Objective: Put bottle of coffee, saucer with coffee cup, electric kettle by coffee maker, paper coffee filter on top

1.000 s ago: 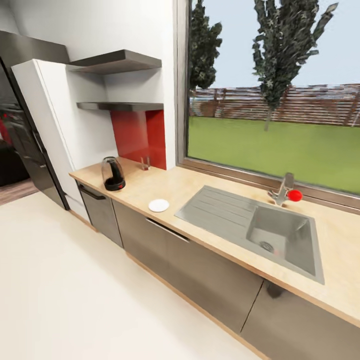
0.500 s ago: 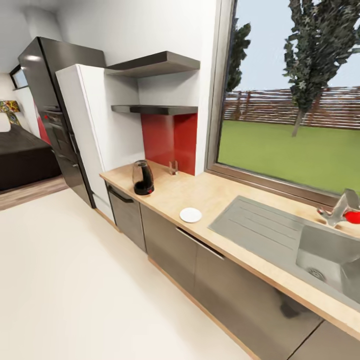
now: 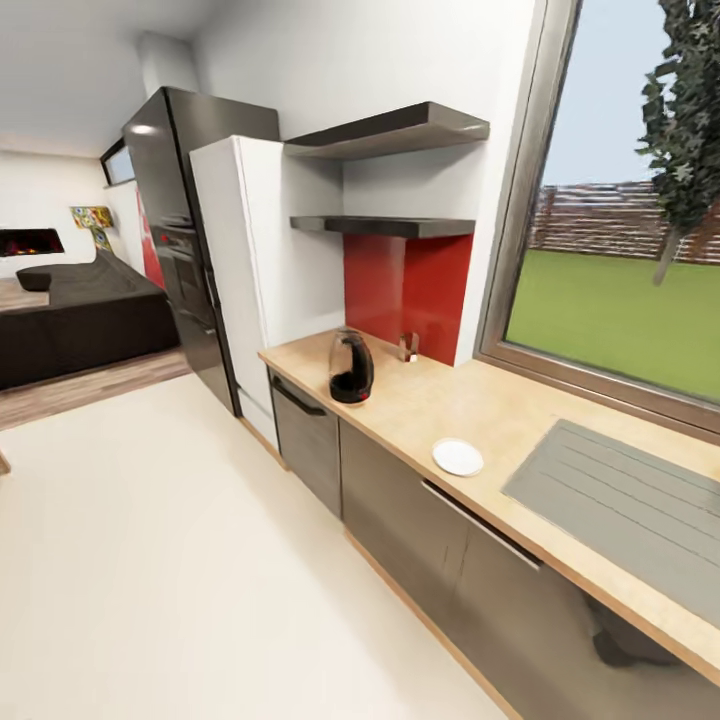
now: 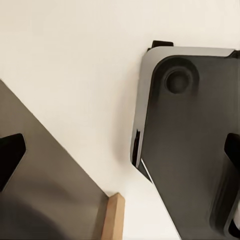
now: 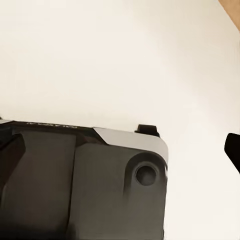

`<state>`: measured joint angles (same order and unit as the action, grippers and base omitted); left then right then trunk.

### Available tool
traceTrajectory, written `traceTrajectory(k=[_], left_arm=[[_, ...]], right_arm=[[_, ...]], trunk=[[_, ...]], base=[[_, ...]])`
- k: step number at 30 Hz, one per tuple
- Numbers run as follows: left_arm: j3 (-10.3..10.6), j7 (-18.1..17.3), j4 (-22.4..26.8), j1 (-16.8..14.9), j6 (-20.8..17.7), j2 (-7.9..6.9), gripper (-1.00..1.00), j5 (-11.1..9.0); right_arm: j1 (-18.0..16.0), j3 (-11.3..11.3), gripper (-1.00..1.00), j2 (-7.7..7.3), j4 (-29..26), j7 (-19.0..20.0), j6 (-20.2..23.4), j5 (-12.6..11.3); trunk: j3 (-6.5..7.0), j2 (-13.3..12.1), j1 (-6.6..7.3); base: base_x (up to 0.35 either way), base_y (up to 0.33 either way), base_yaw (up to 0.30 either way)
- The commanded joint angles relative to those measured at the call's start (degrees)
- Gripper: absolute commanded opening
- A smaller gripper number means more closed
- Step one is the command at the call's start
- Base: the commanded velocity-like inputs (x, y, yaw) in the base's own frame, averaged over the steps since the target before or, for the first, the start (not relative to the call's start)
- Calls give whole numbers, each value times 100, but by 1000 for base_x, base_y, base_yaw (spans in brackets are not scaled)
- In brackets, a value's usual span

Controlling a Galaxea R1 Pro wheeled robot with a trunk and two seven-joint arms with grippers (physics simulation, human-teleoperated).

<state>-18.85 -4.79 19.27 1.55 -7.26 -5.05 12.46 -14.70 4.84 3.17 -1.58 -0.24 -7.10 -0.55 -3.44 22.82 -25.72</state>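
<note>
The kitchen countertop point(image 3: 500, 410), a long light wood-look run over grey cabinet fronts point(image 3: 420, 520), extends along the wall under a large window point(image 3: 620, 250) and serves as the reference for all positions below. A pale floor point(image 3: 180, 560) lies in front of it. At its far end stand a white tall cabinet point(image 3: 245, 270) and, beyond that, a dark refrigerator point(image 3: 175, 230). Above that same end, two dark grey floating slabs are fixed to the wall: the upper kitchen shelf point(image 3: 400, 128) and a lower shelf point(image 3: 390, 226), with a red backsplash panel point(image 3: 405, 285) beneath the lower one; no items can be made out on either slab. A ribbed steel draining board point(image 3: 630, 505) is inset in the near part of the countertop. The electric kettle point(image 3: 351, 367), clear glass with a black base and lid, stands upright on the countertop near its far end. A small clear glass point(image 3: 408, 346) stands against the backsplash, just behind the kettle. The saucer point(image 3: 458, 457) lies flat near the front edge, between kettle and draining board, well apart from both. In the left wrist view, the left gripper point(image 4: 120, 150) has fingertips point(image 4: 10, 157) spread wide over the robot's dark base point(image 4: 190, 140), holding nothing. In the right wrist view, both fingertips point(image 5: 232, 147) of the right gripper show above floor and base point(image 5: 85, 185); its jaw is wide open.
</note>
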Motion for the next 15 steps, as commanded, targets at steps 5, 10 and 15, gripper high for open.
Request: traceTrajectory(k=[5,10,15], left_arm=[[-49,-48,24,3,-38,12,100,55],[-49,-50,24,3,-38,13,100,55],[-49,-48,24,3,-38,13,100,55]], right_arm=[[-7,43,100,0,9,-3,-20,-6],[-7,43,100,-7,9,-3,-20,-6],[-6,42,100,-9,8,-3,-20,-6]], trunk=[[16,10,-6],[42,10,-6],[52,10,-6]], base=[[252,257,248],[257,250,235],[257,249,69]])
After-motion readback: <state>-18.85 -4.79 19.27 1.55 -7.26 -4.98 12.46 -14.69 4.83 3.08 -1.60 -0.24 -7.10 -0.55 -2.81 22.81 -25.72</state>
